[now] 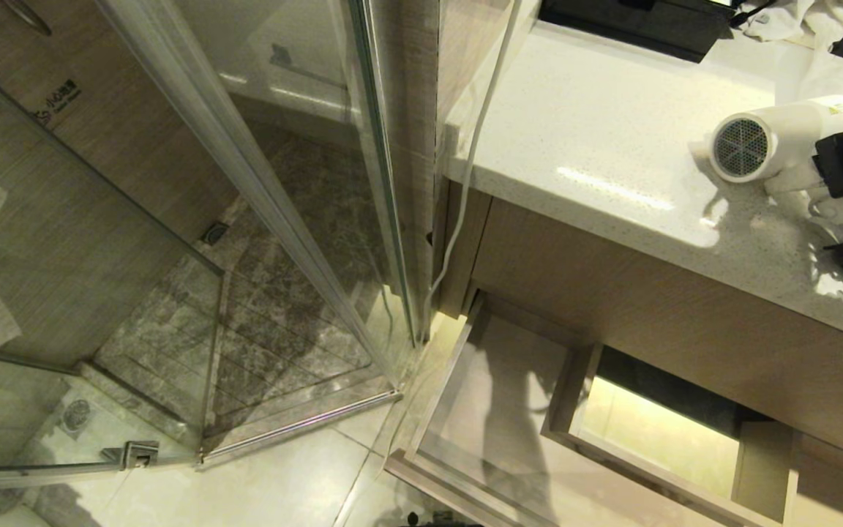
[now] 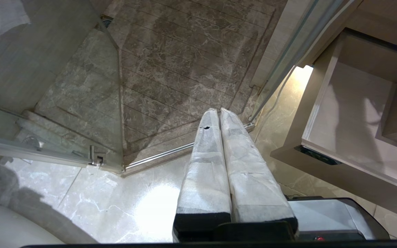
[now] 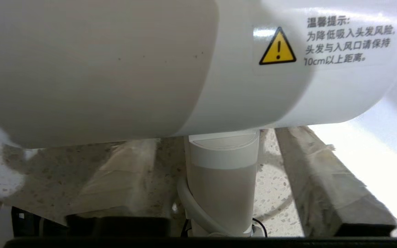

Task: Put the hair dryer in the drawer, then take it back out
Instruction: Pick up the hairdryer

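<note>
Drawer stands open and bare below; farther up, the dryer lies on the counter. Right gripper straddles its handle, fingers spread, not yet pinching. Pickup step: next, squeeze firmly, then lift. Left gripper is parked, pressed together.

The left gripper has two long fingers wrapped in pale, whitish tape, on a black base. The right gripper looks the same.
</note>
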Available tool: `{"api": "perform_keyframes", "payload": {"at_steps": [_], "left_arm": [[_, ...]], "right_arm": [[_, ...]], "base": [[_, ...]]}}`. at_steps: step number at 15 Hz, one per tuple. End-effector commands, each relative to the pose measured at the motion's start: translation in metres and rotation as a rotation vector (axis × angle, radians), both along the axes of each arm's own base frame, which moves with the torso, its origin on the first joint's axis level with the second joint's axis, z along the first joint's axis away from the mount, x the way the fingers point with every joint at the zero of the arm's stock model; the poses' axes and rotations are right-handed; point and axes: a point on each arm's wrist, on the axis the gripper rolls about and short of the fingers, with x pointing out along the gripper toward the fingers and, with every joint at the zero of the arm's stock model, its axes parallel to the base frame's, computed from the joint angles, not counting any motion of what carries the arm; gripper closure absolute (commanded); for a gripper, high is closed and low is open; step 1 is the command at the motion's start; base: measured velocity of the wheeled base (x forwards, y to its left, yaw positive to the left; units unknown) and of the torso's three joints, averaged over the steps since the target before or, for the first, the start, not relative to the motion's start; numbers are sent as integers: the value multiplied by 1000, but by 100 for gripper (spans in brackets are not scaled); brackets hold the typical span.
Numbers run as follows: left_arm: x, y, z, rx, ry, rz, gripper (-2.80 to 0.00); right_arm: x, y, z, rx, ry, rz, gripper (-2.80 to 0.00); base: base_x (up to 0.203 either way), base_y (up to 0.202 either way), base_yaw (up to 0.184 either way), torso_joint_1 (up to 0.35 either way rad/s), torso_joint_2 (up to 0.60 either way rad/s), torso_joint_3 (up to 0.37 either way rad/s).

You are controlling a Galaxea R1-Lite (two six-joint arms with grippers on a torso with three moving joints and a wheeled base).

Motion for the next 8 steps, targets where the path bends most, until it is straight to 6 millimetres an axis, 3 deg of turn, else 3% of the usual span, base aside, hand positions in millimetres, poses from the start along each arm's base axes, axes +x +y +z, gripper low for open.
{"api": "perform_keyframes", "payload": {"at_steps": [1, 8], "left_arm": [[0, 0, 0, 0, 1, 0, 0], [0, 0, 0, 0, 1, 0, 0]], "right_arm": [[2, 0, -3, -5, 19, -1, 0], [-20, -1, 11, -3, -29, -4, 0]], "base": [[0, 0, 0, 0, 0, 0], [0, 0, 0, 0, 0, 0]]}}
